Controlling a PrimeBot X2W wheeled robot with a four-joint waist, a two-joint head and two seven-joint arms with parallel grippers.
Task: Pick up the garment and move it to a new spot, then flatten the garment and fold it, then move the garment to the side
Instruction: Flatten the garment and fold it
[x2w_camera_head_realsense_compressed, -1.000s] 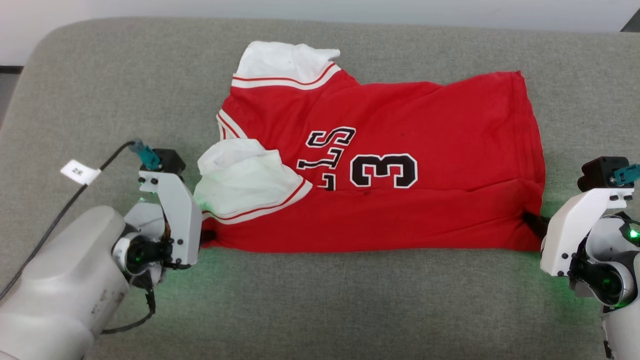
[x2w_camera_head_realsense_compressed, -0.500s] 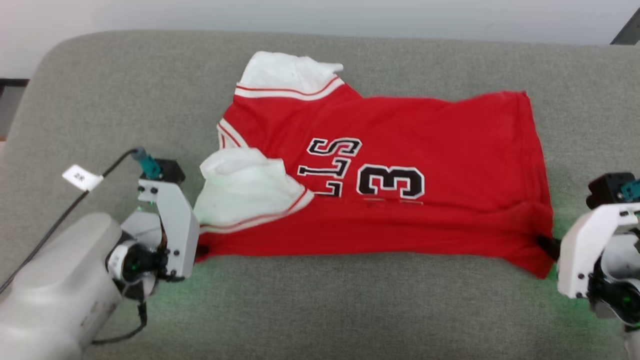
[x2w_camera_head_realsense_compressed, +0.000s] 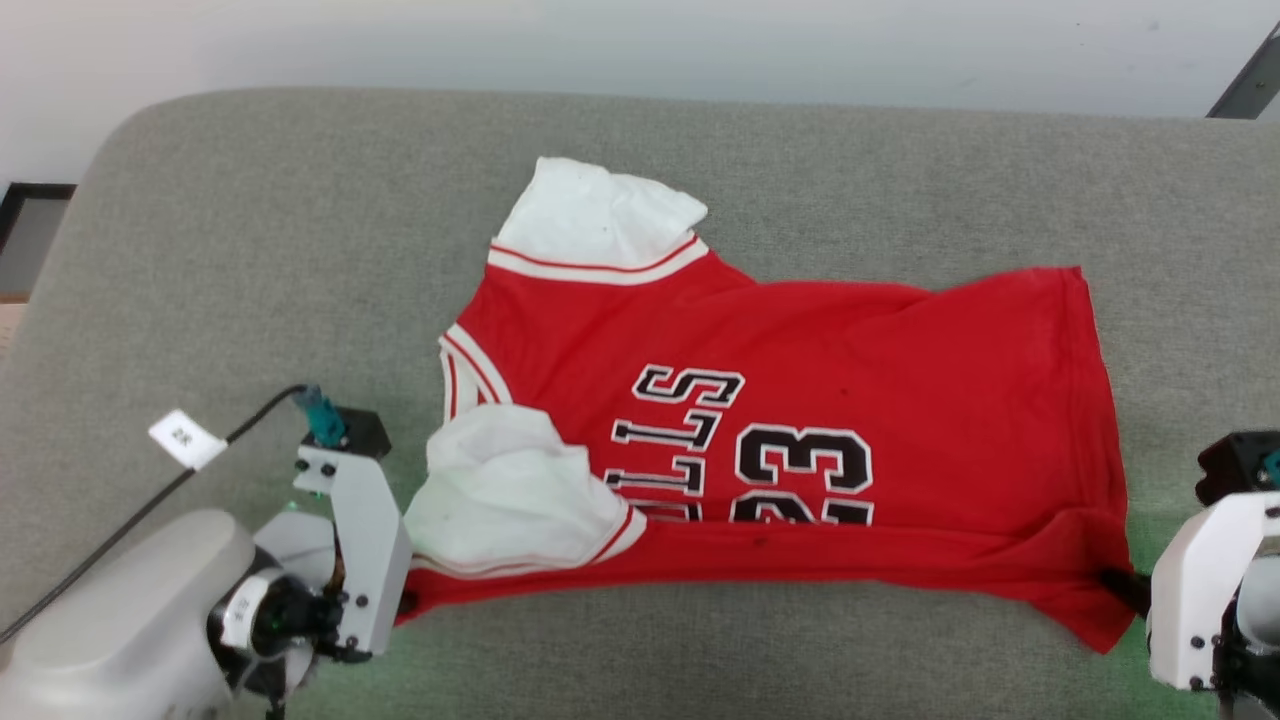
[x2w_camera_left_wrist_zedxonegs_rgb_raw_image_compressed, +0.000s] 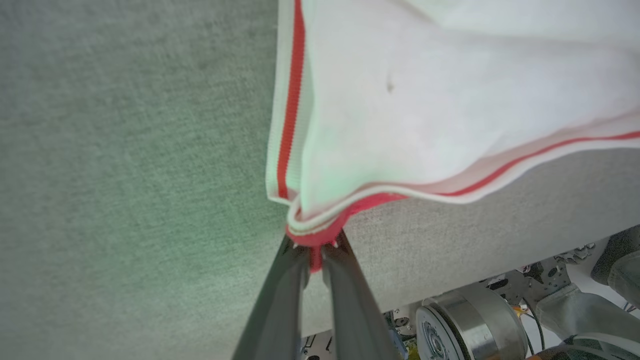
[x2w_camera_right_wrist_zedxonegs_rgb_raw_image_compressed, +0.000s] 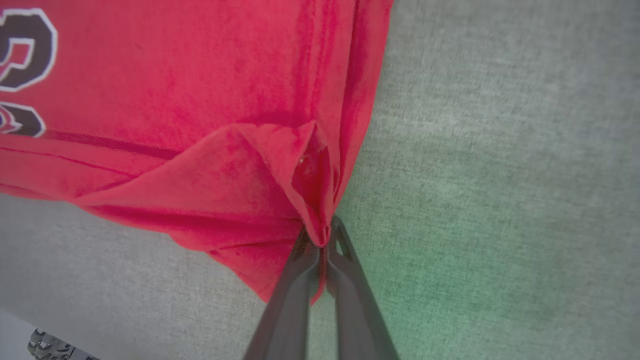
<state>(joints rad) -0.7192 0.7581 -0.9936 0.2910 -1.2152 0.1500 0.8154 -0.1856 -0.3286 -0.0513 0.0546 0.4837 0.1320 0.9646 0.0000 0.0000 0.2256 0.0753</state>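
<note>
**Two corners of the garment gripped on the grey padded surface**

The garment (x2w_camera_head_realsense_compressed: 800, 400) is spread across the middle of the grey padded surface (x2w_camera_head_realsense_compressed: 250, 250), with the collar end toward the robot's left and the hem toward its right. On the red body, black white-edged letters and the number 23 are shown. Their lower parts are covered by a strip of red cloth folded up along the near edge. One white sleeve (x2w_camera_head_realsense_compressed: 600, 215) is laid flat at the far side, and the other white sleeve (x2w_camera_head_realsense_compressed: 510, 495) is bunched at the near left.

The left gripper (x2w_camera_left_wrist_zedxonegs_rgb_raw_image_compressed: 315, 252) is placed at the near left corner. Its jaws are clenched on a tuck of red cloth and striped trim just under the bunched sleeve. The right gripper (x2w_camera_right_wrist_zedxonegs_rgb_raw_image_compressed: 320, 245) is placed at the near right corner. Its jaws are clenched on a peak of the red hem, from which creases are drawn across the cloth. A dark cable with a white tag (x2w_camera_head_realsense_compressed: 185, 440) is seen beside the left arm.
</note>
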